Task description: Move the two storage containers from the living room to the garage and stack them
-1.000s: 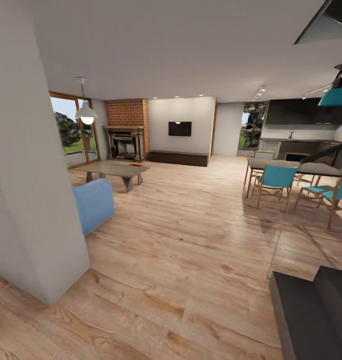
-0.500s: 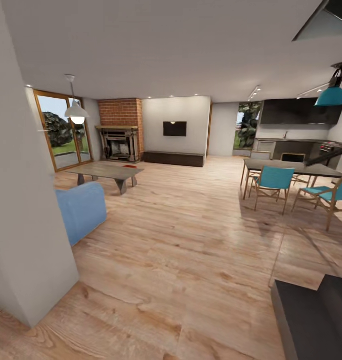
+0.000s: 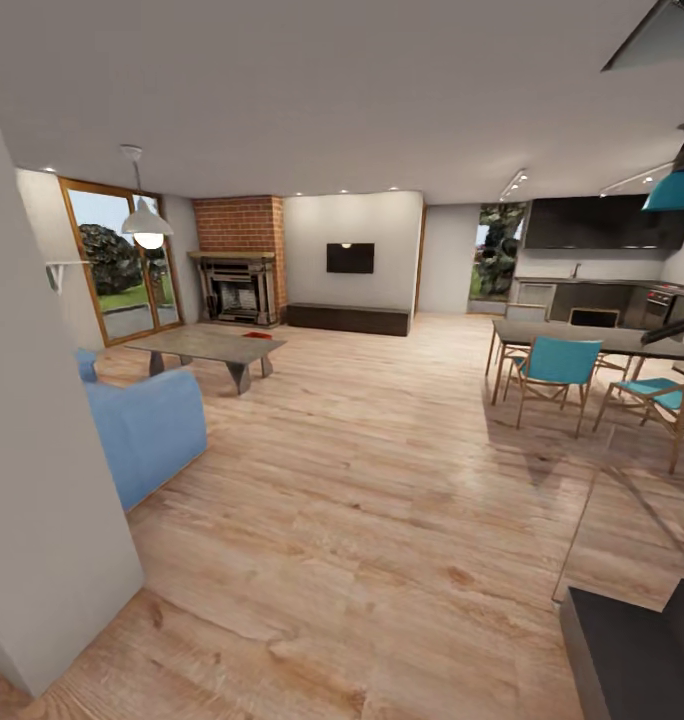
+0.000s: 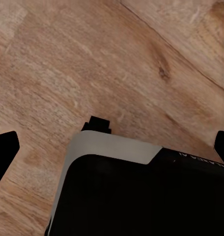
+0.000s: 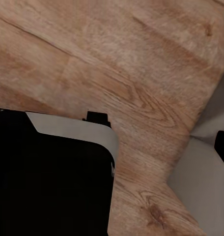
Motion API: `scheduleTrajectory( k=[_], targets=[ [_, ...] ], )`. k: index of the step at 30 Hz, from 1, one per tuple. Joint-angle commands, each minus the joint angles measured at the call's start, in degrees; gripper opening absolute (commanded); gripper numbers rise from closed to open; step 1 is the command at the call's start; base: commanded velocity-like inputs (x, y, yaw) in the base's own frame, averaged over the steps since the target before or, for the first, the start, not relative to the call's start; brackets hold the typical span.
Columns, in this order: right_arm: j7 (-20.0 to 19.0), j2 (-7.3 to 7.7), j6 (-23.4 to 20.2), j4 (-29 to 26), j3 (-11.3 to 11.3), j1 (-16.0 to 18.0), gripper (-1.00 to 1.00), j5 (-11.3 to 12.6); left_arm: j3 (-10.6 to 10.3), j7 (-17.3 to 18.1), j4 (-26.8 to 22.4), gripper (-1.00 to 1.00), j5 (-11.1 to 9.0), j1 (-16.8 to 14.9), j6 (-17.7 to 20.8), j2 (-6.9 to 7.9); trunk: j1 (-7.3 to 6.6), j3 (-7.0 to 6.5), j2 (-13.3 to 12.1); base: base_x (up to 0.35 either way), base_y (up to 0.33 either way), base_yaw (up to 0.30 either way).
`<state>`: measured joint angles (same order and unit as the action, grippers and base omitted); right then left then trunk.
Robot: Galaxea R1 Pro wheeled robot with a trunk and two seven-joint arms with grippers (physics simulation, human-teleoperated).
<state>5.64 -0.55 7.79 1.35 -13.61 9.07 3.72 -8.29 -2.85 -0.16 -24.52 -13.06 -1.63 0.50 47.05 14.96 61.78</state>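
I look into the living room with its wood-plank floor (image 3: 382, 470), brick fireplace (image 3: 238, 240) and wall TV (image 3: 350, 258). A small orange-red patch (image 3: 238, 337) lies just behind the low coffee table (image 3: 207, 345) far ahead at the left. It may be one of the storage containers, but it is too small to tell its form. My left gripper (image 4: 113, 150) hangs open over the planks, its black fingertips (image 4: 4, 152) at opposite picture edges. My right gripper (image 5: 112, 147) also looks open, with one fingertip (image 5: 223, 147) showing. Neither holds anything.
A white wall corner (image 3: 42, 480) stands close at my left, with a blue sofa (image 3: 147, 430) behind it. A dining table (image 3: 582, 338) with teal chairs (image 3: 554, 365) stands at the right. A dark block (image 3: 632, 650) sits at the lower right. My own dark base (image 4: 141, 196) is below both wrists.
The whole view has shifted: the wall corner and sofa have slid left and the dark block lower. This is my own motion forward; nothing in the room has moved.
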Motion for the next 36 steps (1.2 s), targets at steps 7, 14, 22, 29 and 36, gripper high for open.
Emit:
scheduleTrajectory(
  k=[7, 14, 22, 29, 36],
  targets=[
    [0.17, 0.01, 0.29, 0.14, -0.45, 0.07, 1.00, 0.40, -0.43, -0.14, -0.02, 1.00, -0.44, -0.03, -0.18, -0.06, 0.04, 0.07, 0.04, 0.325, 0.000, 0.000],
    [0.17, 0.01, 0.29, 0.14, -0.45, 0.07, 1.00, 0.41, -0.44, -0.14, -0.02, 1.00, -0.44, -0.03, -0.21, -0.06, 0.04, 0.07, 0.04, 0.325, 0.000, 0.000],
    [0.17, 0.02, 0.29, 0.14, -0.45, 0.07, 1.00, 0.40, -0.46, -0.14, -0.01, 1.00, -0.44, -0.03, -0.21, -0.06, 0.04, 0.07, 0.04, 0.325, 0.000, 0.000],
    [0.17, 0.02, 0.29, 0.14, -0.45, 0.07, 1.00, 0.41, -0.49, -0.14, -0.02, 1.00, -0.44, -0.03, -0.21, -0.06, 0.04, 0.07, 0.04, 0.325, 0.000, 0.000],
    [0.21, -0.12, 0.29, 0.14, -0.32, 0.07, 1.00, 0.52, -0.46, -0.14, -0.02, 1.00, -0.44, -0.03, -0.21, -0.06, 0.04, 0.07, 0.04, 0.325, 0.000, 0.000]
  ],
)
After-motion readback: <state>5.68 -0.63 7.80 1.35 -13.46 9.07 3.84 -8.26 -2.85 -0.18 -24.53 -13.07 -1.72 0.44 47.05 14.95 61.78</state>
